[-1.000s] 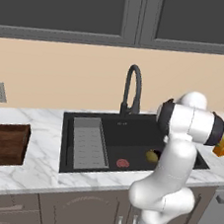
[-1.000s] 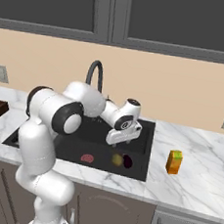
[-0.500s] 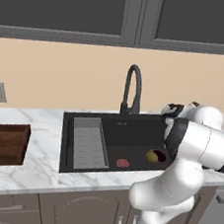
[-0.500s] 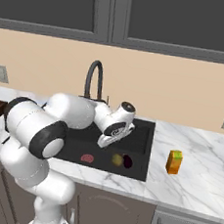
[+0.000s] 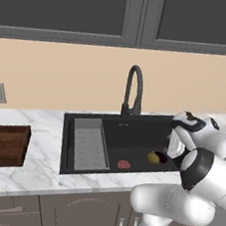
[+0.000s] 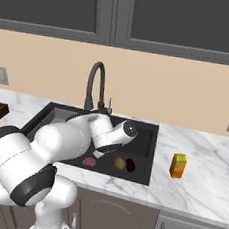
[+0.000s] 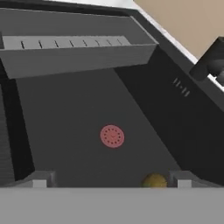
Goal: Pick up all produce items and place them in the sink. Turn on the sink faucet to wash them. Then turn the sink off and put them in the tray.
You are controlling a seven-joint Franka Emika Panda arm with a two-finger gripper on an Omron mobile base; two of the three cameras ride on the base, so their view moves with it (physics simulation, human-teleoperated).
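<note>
Gripper (image 7: pixel 111 183): jaws spread wide, empty, hanging inside the sink (image 5: pixel 114 135).
Olive-yellow produce (image 7: pixel 154 180): on the basin floor, just by one fingertip.
Dark purple produce (image 6: pixel 130 164): beside it, touching or nearly so.
Red disc (image 7: pixel 112 135): mid-floor, apart from both.
Faucet (image 5: pixel 133 90): at the back rim, off.
Tray (image 5: pixel 3 144): on the counter, well apart.
Handling note: both pieces appear in; lift clear and approach the lever without knocking the spout.

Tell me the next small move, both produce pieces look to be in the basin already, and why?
Probably lift the open gripper out of the sink toward the faucet lever. The olive-yellow piece and dark purple piece already lie side by side on the basin floor near the red drain disc, and the jaws hold nothing.
</note>
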